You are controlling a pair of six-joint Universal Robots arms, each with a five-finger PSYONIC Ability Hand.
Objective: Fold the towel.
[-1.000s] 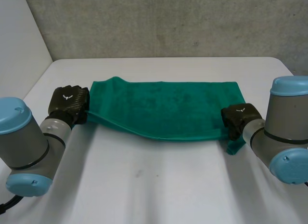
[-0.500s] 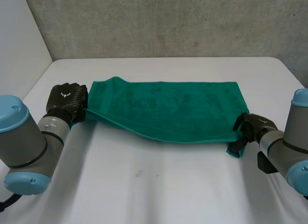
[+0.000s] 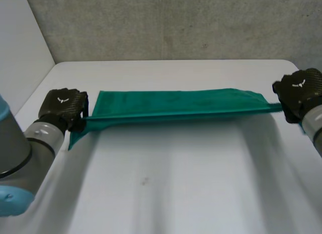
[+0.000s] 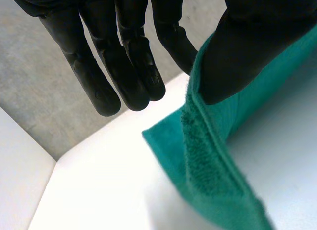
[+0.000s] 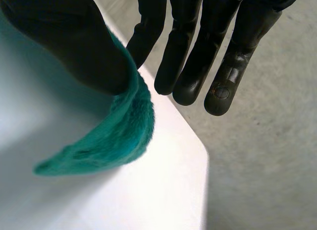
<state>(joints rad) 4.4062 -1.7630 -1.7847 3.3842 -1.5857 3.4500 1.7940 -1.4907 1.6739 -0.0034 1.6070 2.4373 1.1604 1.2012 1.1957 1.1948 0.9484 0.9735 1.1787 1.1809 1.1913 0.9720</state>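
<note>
**Slip risk at both pinches; towel strung between the hands**

Found the towel [image 3: 176, 105] stretched taut as a narrow band between the two hands, with its near edge lifted off the worktop [image 3: 166, 188]. Could not tell whether the far edge touches down.

Noted the left hand [image 3: 63, 107] pinching the towel's left end between thumb and straight fingers, with a loose corner dangling below it toward the worktop. Noted the right hand [image 3: 300, 90] pinching the opposite end the same way: thumb over cloth, other fingers straight and reaching past the edge, a small tongue of corner hanging under the thumb.

Judged the shallow grips the weak spot. Very little cloth under either thumb, so any more outward pull is likely to lose an end, dropping that side in a heap and spoiling the fold line.

Flagged skew as well: right end carried farther back than the left, so prone to landing with edges misaligned. Flagged the dangling left corner as likely to tuck under on lowering.
</note>
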